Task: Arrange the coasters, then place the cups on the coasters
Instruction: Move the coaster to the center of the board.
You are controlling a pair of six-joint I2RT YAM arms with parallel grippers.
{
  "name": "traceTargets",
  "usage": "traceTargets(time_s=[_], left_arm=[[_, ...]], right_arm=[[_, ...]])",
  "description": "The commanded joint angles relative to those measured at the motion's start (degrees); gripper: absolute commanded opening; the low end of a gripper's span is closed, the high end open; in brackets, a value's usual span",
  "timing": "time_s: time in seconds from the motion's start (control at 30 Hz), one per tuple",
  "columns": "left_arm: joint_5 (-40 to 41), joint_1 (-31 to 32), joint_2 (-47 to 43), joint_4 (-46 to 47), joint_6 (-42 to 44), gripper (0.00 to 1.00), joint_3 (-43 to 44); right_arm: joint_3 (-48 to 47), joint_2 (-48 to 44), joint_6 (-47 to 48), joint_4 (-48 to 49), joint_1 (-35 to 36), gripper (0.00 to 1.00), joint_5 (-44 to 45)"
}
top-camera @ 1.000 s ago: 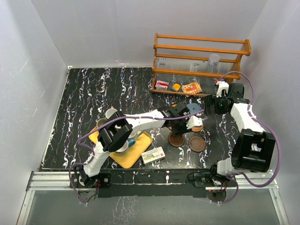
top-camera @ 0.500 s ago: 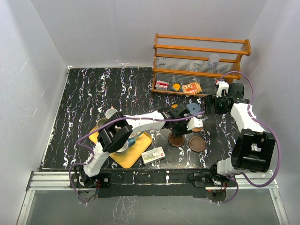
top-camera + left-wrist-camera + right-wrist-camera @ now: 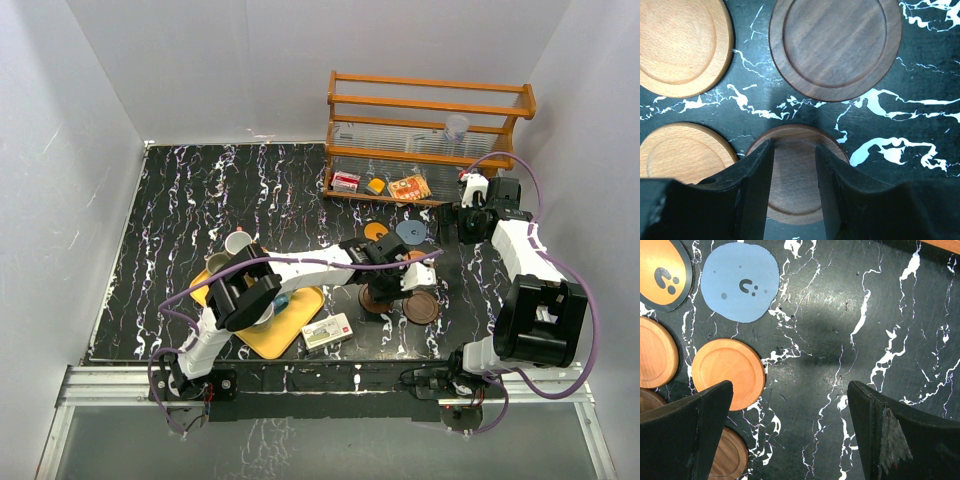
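In the left wrist view my left gripper [image 3: 794, 146] hovers over a mid-brown coaster [image 3: 795, 185]; its fingers stand a little apart above the disc's face and pinch nothing. Around it lie a dark brown coaster [image 3: 835, 45] and two pale wooden ones [image 3: 680, 45] [image 3: 682, 152]. From above, the left gripper [image 3: 382, 285] is among the coasters, with the orange printed disc [image 3: 376, 231] and the grey-blue one [image 3: 410, 232] just behind. My right gripper [image 3: 448, 228] [image 3: 790, 390] is wide open over bare table. The cups [image 3: 238, 243] stand on the yellow tray [image 3: 270, 338], partly hidden by the left arm.
A wooden rack [image 3: 430, 120] at the back right holds a clear plastic cup [image 3: 456, 127], with small packets [image 3: 409, 187] below it. A small box [image 3: 327, 331] lies near the front edge beside the tray. White walls close in the table on three sides.
My left gripper has drawn back toward the near edge, uncovering the orange and grey-blue discs behind it. The right arm has not moved.
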State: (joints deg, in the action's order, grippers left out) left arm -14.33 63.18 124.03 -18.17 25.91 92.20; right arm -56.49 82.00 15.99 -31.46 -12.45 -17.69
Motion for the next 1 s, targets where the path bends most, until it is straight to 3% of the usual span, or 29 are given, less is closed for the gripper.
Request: traceTargets(time_s=[0.0, 0.97], left_arm=[[-0.7, 1.5, 2.1, -9.9, -0.3, 0.39, -4.5], [-4.7, 4.2, 0.8, -11.4, -1.4, 0.40, -4.7]], right_arm=[[-1.9, 0.0, 0.0, 1.6, -0.3, 0.98, 0.1], [-1.8, 0.3, 0.1, 1.6, -0.3, 0.98, 0.4]])
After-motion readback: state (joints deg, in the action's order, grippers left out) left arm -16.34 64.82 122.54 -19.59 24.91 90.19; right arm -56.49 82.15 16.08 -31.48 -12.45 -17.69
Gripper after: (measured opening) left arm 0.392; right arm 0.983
